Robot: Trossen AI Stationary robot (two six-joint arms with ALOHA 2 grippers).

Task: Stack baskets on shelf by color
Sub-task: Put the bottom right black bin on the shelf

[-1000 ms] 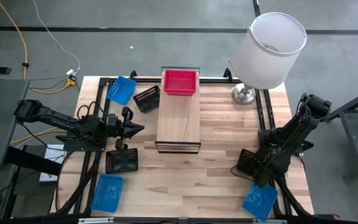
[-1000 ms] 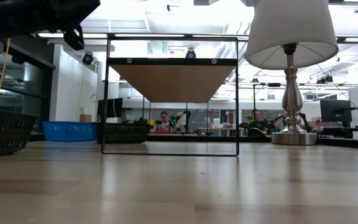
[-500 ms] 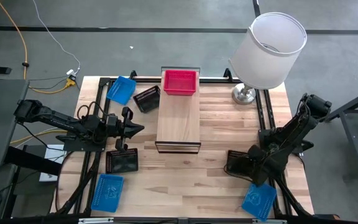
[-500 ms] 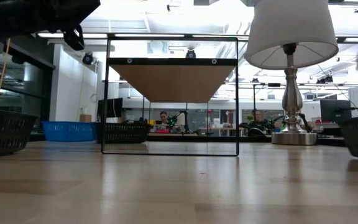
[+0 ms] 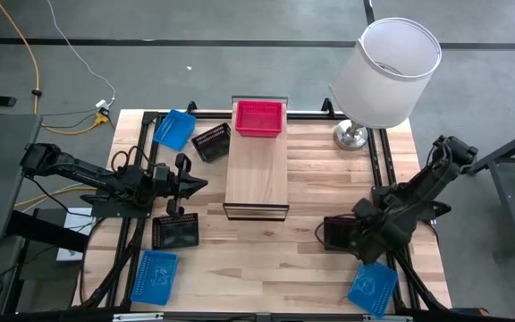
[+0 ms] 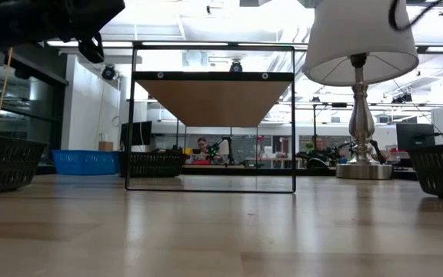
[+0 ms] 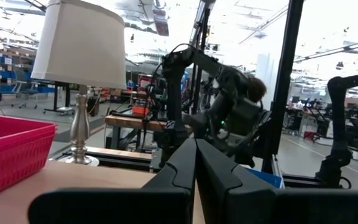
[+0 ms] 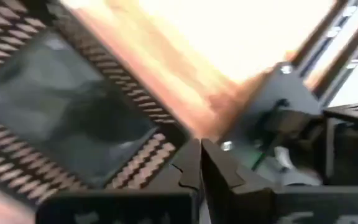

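The light-wood shelf (image 5: 257, 170) stands mid-table with a red basket (image 5: 258, 118) on its far end. A blue basket (image 5: 175, 129) and a black one (image 5: 211, 141) lie at the far left. Another black one (image 5: 176, 233) and a blue one (image 5: 156, 275) lie at the near left. My right gripper (image 5: 354, 234) is shut and empty above a black basket (image 5: 336, 234) at the near right, beside a blue basket (image 5: 373, 288). My left gripper (image 5: 197, 185) hovers shut left of the shelf, touching nothing. My right gripper is above the black basket's side wall (image 8: 160, 155), on the side toward the table's right edge, with nothing between its shut fingers. They come slanting down from above and from the right. The basket (image 6: 441, 169) sits flat on the table.
A lamp with a wide white shade (image 5: 385, 72) and a metal foot (image 5: 351, 136) stands at the far right corner. Black frame rails (image 5: 384, 170) run along the table's left and right sides. Bare tabletop (image 5: 275, 259) lies between the shelf and the near edge.
My right gripper has risen and tipped further down while going toward the table's left. It has pushed the black basket along, away from the right edge toward the middle. In the low view the basket has come in from the right.
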